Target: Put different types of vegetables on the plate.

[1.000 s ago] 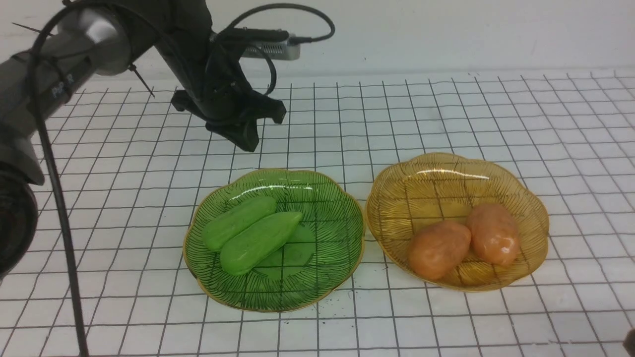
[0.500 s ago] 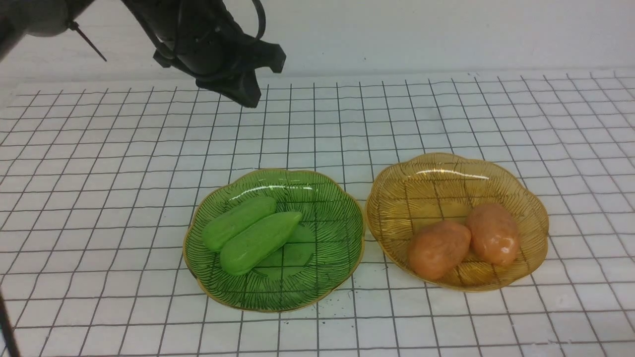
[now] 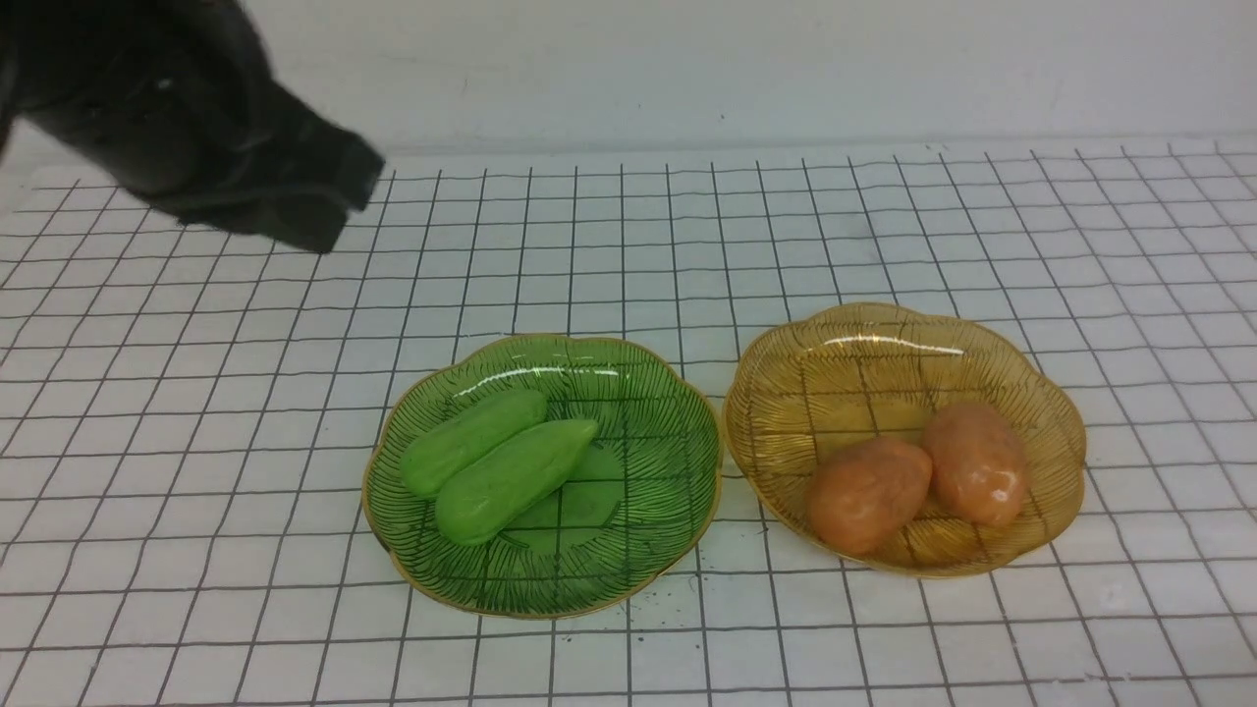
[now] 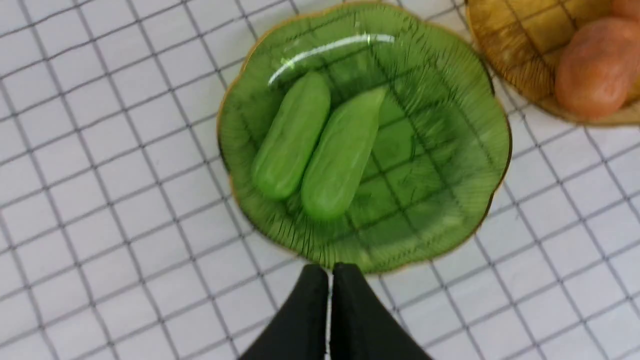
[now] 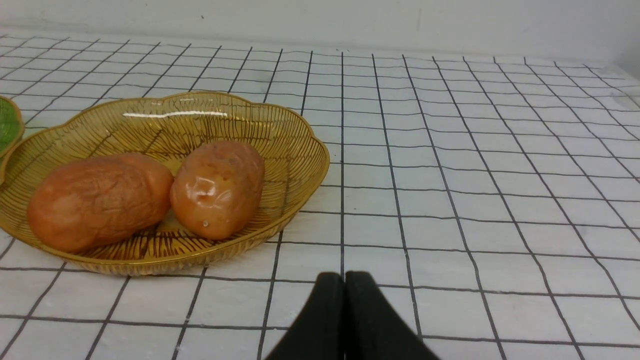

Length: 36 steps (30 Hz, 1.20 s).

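Observation:
Two light-green cucumber-like vegetables point(image 3: 471, 442) point(image 3: 511, 481) lie side by side in the green glass plate point(image 3: 648, 462). Two orange-brown potato-like vegetables point(image 3: 869, 494) point(image 3: 977, 463) rest touching each other in the amber plate point(image 3: 854, 363) to its right. My left gripper point(image 3: 329, 226) is a dark blur high at the far left, well apart from both plates. In the left wrist view it point(image 4: 330, 272) is shut and empty, with the green plate point(image 4: 440, 165) ahead of it. My right gripper point(image 5: 345, 280) is shut and empty, low over the cloth beside the amber plate point(image 5: 200, 120).
A white cloth with a black grid point(image 3: 196, 393) covers the table up to a pale back wall point(image 3: 786, 69). The two plates stand close together, their rims almost touching.
My left arm has swung up and to the left, away from the back of the table, and is now blurred. The vegetables and plates have not moved.

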Tool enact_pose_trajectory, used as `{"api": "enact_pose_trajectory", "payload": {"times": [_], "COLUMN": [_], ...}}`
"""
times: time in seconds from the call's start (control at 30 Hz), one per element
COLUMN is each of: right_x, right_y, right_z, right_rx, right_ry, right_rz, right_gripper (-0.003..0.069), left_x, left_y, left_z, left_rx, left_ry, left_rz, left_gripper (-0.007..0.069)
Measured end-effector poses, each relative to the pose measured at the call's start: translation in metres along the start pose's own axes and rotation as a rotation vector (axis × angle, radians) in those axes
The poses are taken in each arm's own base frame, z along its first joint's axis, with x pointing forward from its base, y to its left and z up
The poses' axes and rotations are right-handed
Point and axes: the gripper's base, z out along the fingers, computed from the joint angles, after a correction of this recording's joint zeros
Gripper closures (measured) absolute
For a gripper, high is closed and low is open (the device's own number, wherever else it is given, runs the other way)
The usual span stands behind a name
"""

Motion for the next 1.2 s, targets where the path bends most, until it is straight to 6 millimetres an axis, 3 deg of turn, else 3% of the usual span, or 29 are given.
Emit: {"api": "enact_pose_trajectory", "payload": {"times": [0.2,0.27,0.4,0.6,0.7,1.2], "right_x": [0.0,0.0,0.0,0.0,0.0,0.0], "right_y": [0.0,0.0,0.0,0.0,0.0,0.0], "right_z": [0.0,0.0,0.0,0.0,0.0,0.0], "right_rx": [0.0,0.0,0.0,0.0,0.001,0.001], "right_ry": [0.0,0.0,0.0,0.0,0.001,0.002], "right_rz": [0.0,0.0,0.0,0.0,-0.002,-0.004], "right_gripper": [0.0673,0.0673,0.0673,0.0673,0.0673,0.0673], "left_x": [0.09,0.134,0.185,0.239,0.244,0.233], "left_y": [-0.009,-0.016,-0.021,-0.024,-0.024,-0.022], "left_z": [-0.022,-0.017,-0.018,-0.023,-0.021,-0.008], "left_rx": [-0.009,0.016,0.034,0.055,0.099,0.104], "left_ry": [-0.012,-0.158,-0.565,-1.016,-1.097,-1.013], "left_rz": [-0.045,-0.119,-0.196,-0.223,-0.298,-0.337], "left_gripper": [0.0632,0.0632,0.0632,0.0632,0.0632,0.0632]}}
